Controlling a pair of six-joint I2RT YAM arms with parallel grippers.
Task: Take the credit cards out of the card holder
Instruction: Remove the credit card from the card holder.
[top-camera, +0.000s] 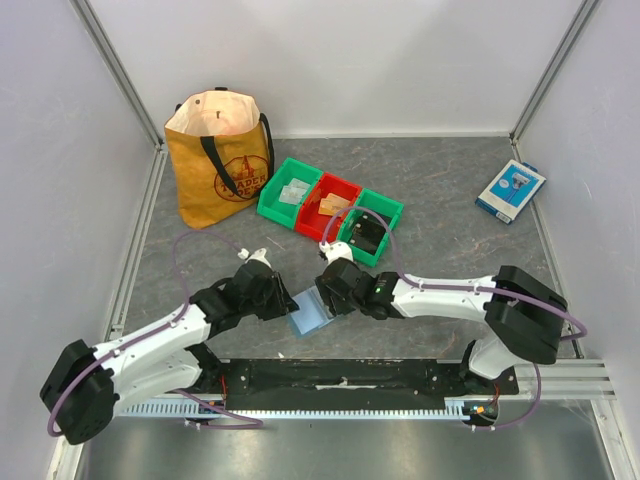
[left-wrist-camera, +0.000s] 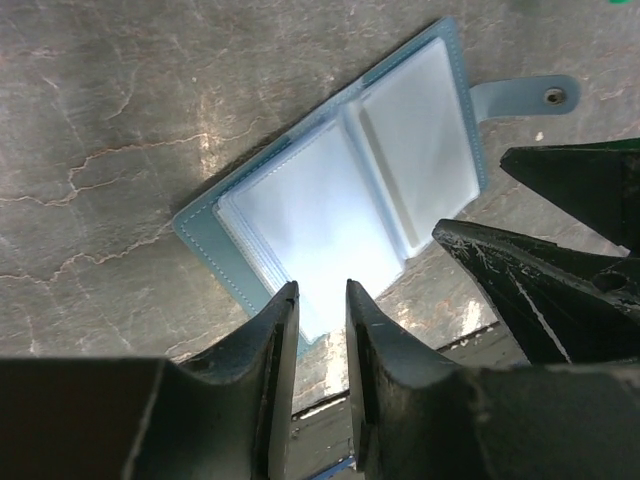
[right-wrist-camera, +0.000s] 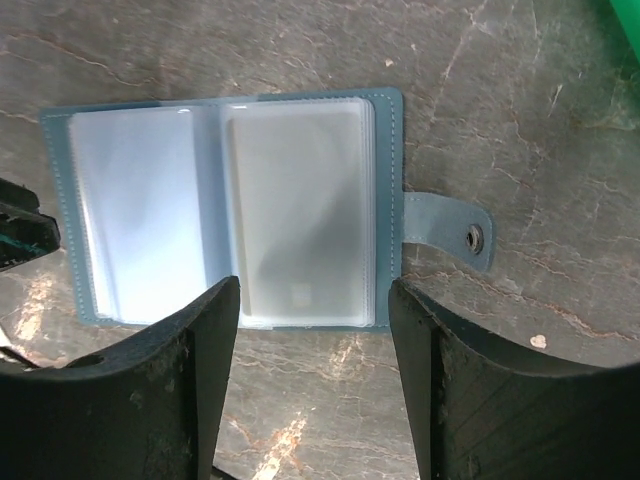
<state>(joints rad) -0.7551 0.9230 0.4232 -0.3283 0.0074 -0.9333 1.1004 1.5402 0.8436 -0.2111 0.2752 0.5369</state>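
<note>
dusty-blue, the card holder (right-wrist-camera: 215, 205) is laid open and flat on the grey table (top-camera: 440, 180), just ahead of the dark rail (top-camera: 340, 372) at the near edge, between the two grippers. its clear sleeves are turned upward and its snap tab (right-wrist-camera: 452, 228) is stretched out to one side. the left gripper (left-wrist-camera: 320, 330) is brought nearly together above the near edge of one leaf, which is not yet pinched. the right gripper (right-wrist-camera: 315, 330) is held with its fingers wide apart, astride the other stack of sleeves, and nothing is gripped by it. orange-tan credit cards (top-camera: 335, 203) are seen in the red bin (top-camera: 345, 181) and pale ones in the green bin (top-camera: 270, 195) beside it. whether any card is left in the sleeves cannot be told through the glare.

the step in hand is judged to be a reach for another card. for the next move, the right fingers would need to be lowered to a sleeve mouth and a thin card edge caught without the whole stack being lifted. room is tight over the holder: the grippers are set close together and the rail lies just beside it, while open table is left beyond, toward the bins.
</note>
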